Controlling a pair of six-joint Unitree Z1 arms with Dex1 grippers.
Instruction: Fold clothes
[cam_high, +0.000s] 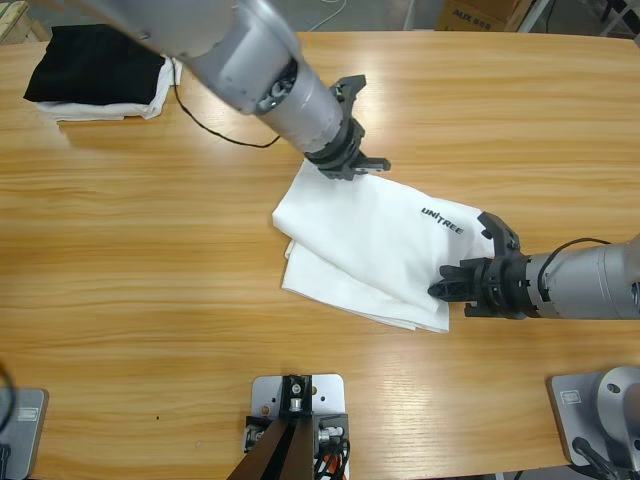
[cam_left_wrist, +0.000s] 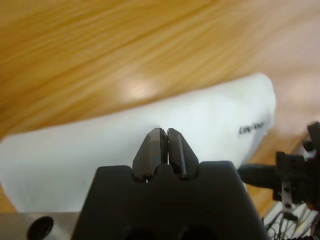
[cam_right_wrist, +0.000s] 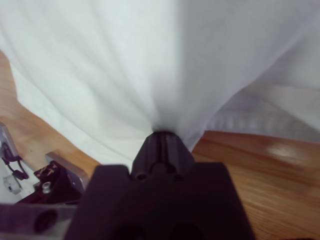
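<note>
The white T-shirt (cam_high: 370, 250) lies folded into a slanted oblong near the middle of the wooden tabletop (cam_high: 150, 280), its small black "UNITREE" lettering (cam_high: 442, 221) facing up toward the shirt's right end. The left gripper (cam_high: 352, 165) comes down from the upper left and sits at the shirt's far top edge; in its own wrist view the left gripper (cam_left_wrist: 164, 142) has its two black jaws pressed together with no cloth between them, the white fabric lying just beyond the tips. The right gripper (cam_high: 445, 288) reaches in from the right edge and meets the shirt at its near right corner; seen along the right gripper (cam_right_wrist: 162, 136), the jaws are closed on a pinch of the white cloth, which fans out and upward from the tips in soft folds. Well away from the shirt, at the tabletop's far left corner, a folded black garment (cam_high: 95, 62) rests on top of a smaller folded white cloth (cam_high: 105, 110). A thin black cable (cam_high: 215, 133) hangs from the left arm above the wood between that stack and the shirt.
</note>
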